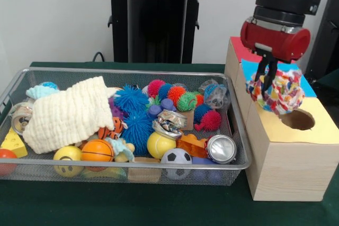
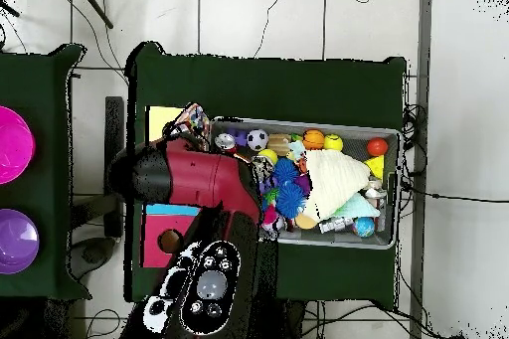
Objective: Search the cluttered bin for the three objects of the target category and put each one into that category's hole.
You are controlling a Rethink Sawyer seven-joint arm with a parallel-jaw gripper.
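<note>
Right now, from the front, the claw (image 1: 266,79) hangs over the wooden box (image 1: 286,152) beside the bin, its dark fingers clenched on a multicoloured crumpled cloth (image 1: 279,92) that dangles just above and beside the round hole (image 1: 297,119) in the box's yellow top. The box's top also shows a blue patch and a red patch farther back. The wire bin (image 1: 241,130) sits on the green counter (image 1: 159,205), touching or nearly touching the box. In it lie a cream cloth (image 1: 66,114) draped over the left part, spiky blue balls (image 1: 132,115), red and green spiky balls behind them, a small soccer ball (image 1: 176,157), a yellow ball (image 1: 159,144), an orange basketball (image 1: 97,151) and a shiny can (image 1: 221,148) in the near right corner. Seen from overhead, the red arm (image 2: 194,178) covers most of the box; the multicoloured cloth (image 2: 191,121) shows at the arm's tip beside the yellow patch (image 2: 162,119), with the bin (image 2: 393,191) to its right and the cream cloth (image 2: 333,178) folded across the middle.
</note>
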